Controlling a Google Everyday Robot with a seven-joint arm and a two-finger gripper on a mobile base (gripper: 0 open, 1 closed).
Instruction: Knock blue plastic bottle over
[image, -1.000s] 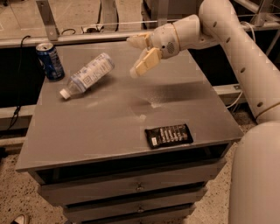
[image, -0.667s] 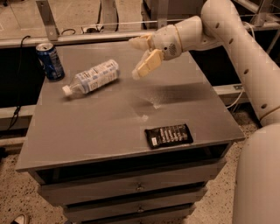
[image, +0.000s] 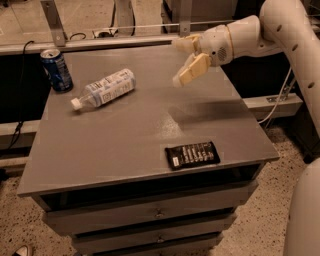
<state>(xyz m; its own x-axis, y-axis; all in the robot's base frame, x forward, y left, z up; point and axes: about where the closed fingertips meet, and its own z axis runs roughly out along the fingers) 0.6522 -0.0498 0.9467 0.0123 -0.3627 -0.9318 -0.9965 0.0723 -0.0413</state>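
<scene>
**Blue plastic bottle (image: 104, 88) lies on its side at 10 o'clock on the grey cabinet top (image: 125, 135), white cap pointing to 8 o'clock.**

Your gripper (image: 181, 61) hangs over the 1 o'clock area, its tan fingers (image: 194, 69) spread and holding nothing, well apart from the bottle. The dark blue soda can (image: 56, 70) stands upright at the far-left edge. A flat black snack packet (image: 192, 154) lies near the front edge at 5 o'clock. Smooth matte surface stretches between them.
</scene>
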